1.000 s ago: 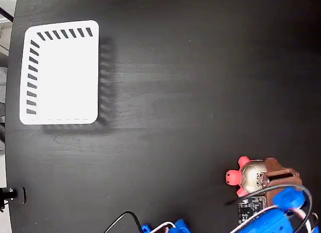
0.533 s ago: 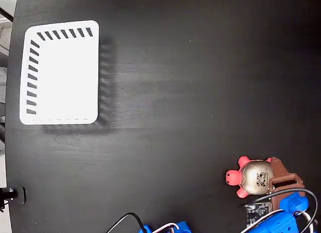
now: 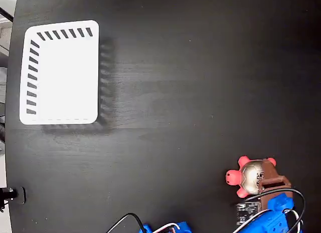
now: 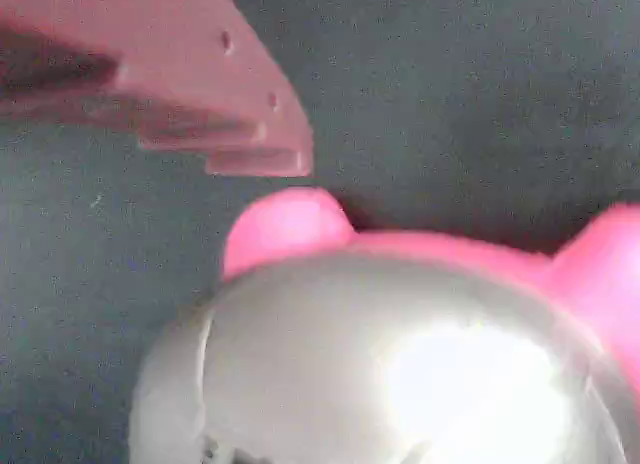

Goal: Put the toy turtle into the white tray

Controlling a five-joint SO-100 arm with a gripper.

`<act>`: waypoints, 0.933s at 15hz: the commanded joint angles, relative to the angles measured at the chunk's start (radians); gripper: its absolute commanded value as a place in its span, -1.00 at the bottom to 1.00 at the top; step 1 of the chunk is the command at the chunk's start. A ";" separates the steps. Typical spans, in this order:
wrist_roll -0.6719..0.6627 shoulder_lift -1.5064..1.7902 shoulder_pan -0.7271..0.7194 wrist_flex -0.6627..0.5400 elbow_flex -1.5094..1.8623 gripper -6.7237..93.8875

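A brown gripper finger (image 4: 170,84) juts in from the top left of the wrist view, its tip hanging just above a pink leg of the toy turtle (image 4: 400,364), with a strip of dark tabletop visible between them. Only that one finger shows there, so whether the gripper (image 3: 268,175) is spread or clamped on the toy cannot be told. In the fixed view the brown jaw piece overlaps the right side of the turtle's shell (image 3: 252,174), covering part of the black-and-white sticker; contact looks likely but is not certain at this angle.

The toy turtle sits on the black worktop (image 3: 200,92) near its bottom right corner in the fixed view, head (image 3: 231,177) pointing left, pink legs showing above and below the beige-gold dome. Close up in the wrist view, the shell fills the lower frame and gleams with a bright reflection.

Behind the jaw, the blue arm (image 3: 268,218) carries a small dark circuit board (image 3: 246,211) and looping black cables (image 3: 281,198) at the worktop's bottom edge. A further black cable (image 3: 128,219) curls near a blue part (image 3: 165,227) at the bottom centre.

The white tray (image 3: 62,72) lies flat near the top left corner of the worktop, well apart from the turtle, with dark slanted slots along its top and left edges.
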 commanded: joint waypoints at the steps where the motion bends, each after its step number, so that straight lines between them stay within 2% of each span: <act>1: 0.037 0.017 -0.011 0.000 0.006 0.28; 5: 0.089 0.017 -0.031 0.023 0.015 0.28; 14: 0.160 0.025 -0.040 -0.018 0.035 0.25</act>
